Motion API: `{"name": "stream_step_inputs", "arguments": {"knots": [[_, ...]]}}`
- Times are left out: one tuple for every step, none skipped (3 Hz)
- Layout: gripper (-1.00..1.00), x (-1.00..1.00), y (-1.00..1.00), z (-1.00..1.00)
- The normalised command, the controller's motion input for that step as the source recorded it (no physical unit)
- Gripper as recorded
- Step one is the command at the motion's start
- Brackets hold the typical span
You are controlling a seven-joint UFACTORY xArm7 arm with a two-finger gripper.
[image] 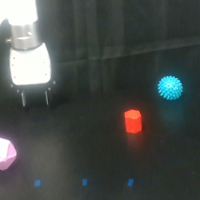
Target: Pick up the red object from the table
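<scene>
- The red hexagonal block [133, 121] stands upright on the black table [94, 154], a little toward the exterior view's right of the middle, with nothing touching it.
- Judging by how things lie, the task is at its start: the block is not gripped, not lifted, and the arm is not yet over it.
- The gripper [35, 98] hangs at the upper part of the exterior view's left, well apart from the block. Its two thin dark fingers point down with a clear gap between them and nothing in that gap, so it is released and empty.
- Whether the fingertips touch the table or hover above it I cannot tell; the dark background hides the gap.
- What is left, as I judge it: carry the gripper across to the block, lower the fingers on either side of it, close, and raise it.
- The teal spiky ball [170, 87] lies near the block, up and toward the exterior view's right, apart from it.
- The pale pink faceted polyhedron [2, 152] sits at the exterior view's left edge, below the gripper and well apart from the block.
- A few small blue tape marks [84, 181] dot the table nearer the camera.
- No container, tray or bin shows anywhere; all three objects rest directly on the table.
</scene>
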Motion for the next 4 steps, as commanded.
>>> {"name": "stream_step_inputs", "arguments": {"knots": [[1.0, 1.0, 0.07, 0.19], [0.9, 0.97, 0.21, -0.72], [1.0, 1.0, -0.97, -0.21], [0.57, 0.95, -0.89, 0.1]]}}
